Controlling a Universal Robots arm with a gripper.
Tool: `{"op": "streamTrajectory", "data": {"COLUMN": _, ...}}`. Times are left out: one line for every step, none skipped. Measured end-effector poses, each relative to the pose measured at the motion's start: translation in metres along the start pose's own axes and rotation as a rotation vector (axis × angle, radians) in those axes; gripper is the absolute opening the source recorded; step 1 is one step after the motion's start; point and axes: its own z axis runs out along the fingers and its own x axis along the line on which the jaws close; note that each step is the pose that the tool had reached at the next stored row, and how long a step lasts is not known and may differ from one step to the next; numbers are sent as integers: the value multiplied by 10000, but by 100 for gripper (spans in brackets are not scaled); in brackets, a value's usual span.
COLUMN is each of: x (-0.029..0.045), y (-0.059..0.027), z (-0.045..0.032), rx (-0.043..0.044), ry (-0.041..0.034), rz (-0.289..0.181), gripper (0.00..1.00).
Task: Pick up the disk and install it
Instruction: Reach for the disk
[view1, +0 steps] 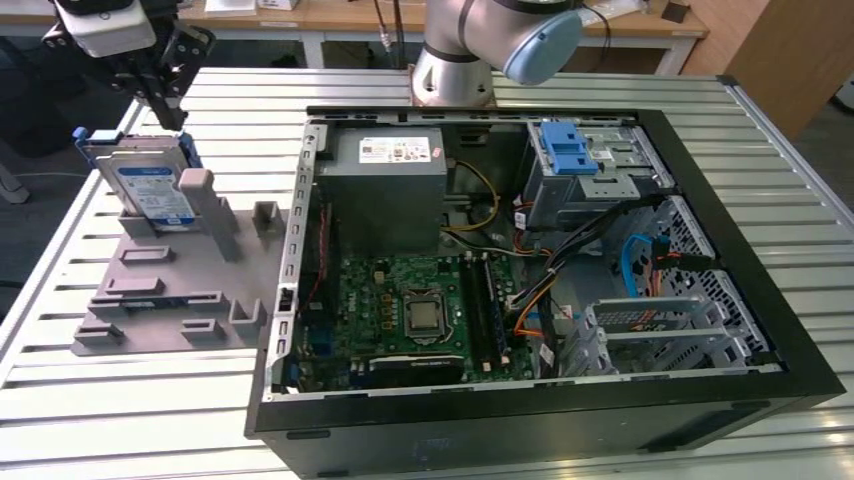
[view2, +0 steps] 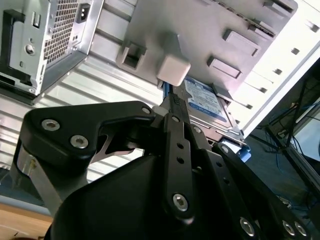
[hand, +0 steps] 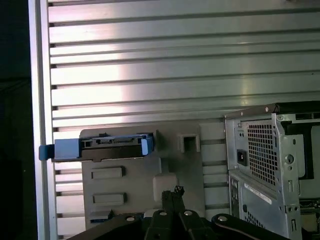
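The tool (view1: 171, 105) hung just above the top edge of the disk (view1: 147, 185) without touching it. Its fingers were drawn narrow and held nothing; in the first wrist view the fingertips (hand: 175, 192) sat close together.

The disk stood on edge in a grey fixture (view1: 160, 290), upright and clear of an upright post (view1: 200, 205), with its blue-and-white label facing out and blue rails along its sides. The fixture lay near the edge of the surface (view1: 134, 410) at the exterior view's left, and the disk was at the fixture's end nearest the far corner. A narrow strip of bare slats showed between the fixture and that edge.

On the fixture's other side, the wall of the open computer case (view1: 534, 420) ran just beside it, leaving little room. The case filled the middle of the surface and reached toward the near edge.

In the first wrist view the disk (hand: 102, 147) lay across the fixture's end (hand: 130, 175), with one blue rail tip near the surface's side rim and open slats (hand: 150, 75) beyond it. In the second wrist view the tool (view2: 171, 102) lined up with the disk's edge (view2: 205, 100).
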Motion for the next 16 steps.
{"op": "streamTrajectory", "data": {"x": 26, "y": 1, "z": 1, "rx": 1, "ry": 1, "rz": 1, "gripper": 11}}
{"op": "streamTrajectory", "data": {"x": 51, "y": 2, "z": 2, "rx": 0, "ry": 0, "rz": 1, "gripper": 11}}
{"op": "streamTrajectory", "data": {"x": 75, "y": 4, "z": 4, "rx": 0, "ry": 1, "rz": 2, "gripper": 11}}
{"op": "streamTrajectory", "data": {"x": 100, "y": 5, "z": 4, "rx": 0, "ry": 1, "rz": 1, "gripper": 11}}
{"op": "streamTrajectory", "data": {"x": 125, "y": 6, "z": 6, "rx": 0, "ry": 0, "rz": 1, "gripper": 11}}
{"op": "streamTrajectory", "data": {"x": 153, "y": 6, "z": 7, "rx": 1, "ry": 1, "rz": 1, "gripper": 11}}
{"op": "streamTrajectory", "data": {"x": 182, "y": 7, "z": 8, "rx": 1, "ry": 2, "rz": 1, "gripper": 11}}
{"op": "streamTrajectory", "data": {"x": 208, "y": 8, "z": 10, "rx": 0, "ry": 1, "rz": 0, "gripper": 11}}
{"op": "streamTrajectory", "data": {"x": 233, "y": 9, "z": 12, "rx": 0, "ry": 0, "rz": 0, "gripper": 11}}
{"op": "streamTrajectory", "data": {"x": 259, "y": 10, "z": 13, "rx": 0, "ry": 0, "rz": 0, "gripper": 11}}
{"op": "streamTrajectory", "data": {"x": 285, "y": 11, "z": 14, "rx": 0, "ry": 1, "rz": 1, "gripper": 11}}
{"op": "streamTrajectory", "data": {"x": 314, "y": 12, "z": 15, "rx": 0, "ry": 1, "rz": 2, "gripper": 11}}
{"op": "streamTrajectory", "data": {"x": 341, "y": 12, "z": 16, "rx": 0, "ry": 0, "rz": 1, "gripper": 11}}
{"op": "streamTrajectory", "data": {"x": 367, "y": 13, "z": 17, "rx": 1, "ry": 1, "rz": 1, "gripper": 11}}
{"op": "streamTrajectory", "data": {"x": 392, "y": 14, "z": 18, "rx": 1, "ry": 1, "rz": 1, "gripper": 11}}
{"op": "streamTrajectory", "data": {"x": 418, "y": 15, "z": 20, "rx": 1, "ry": 1, "rz": 1, "gripper": 11}}
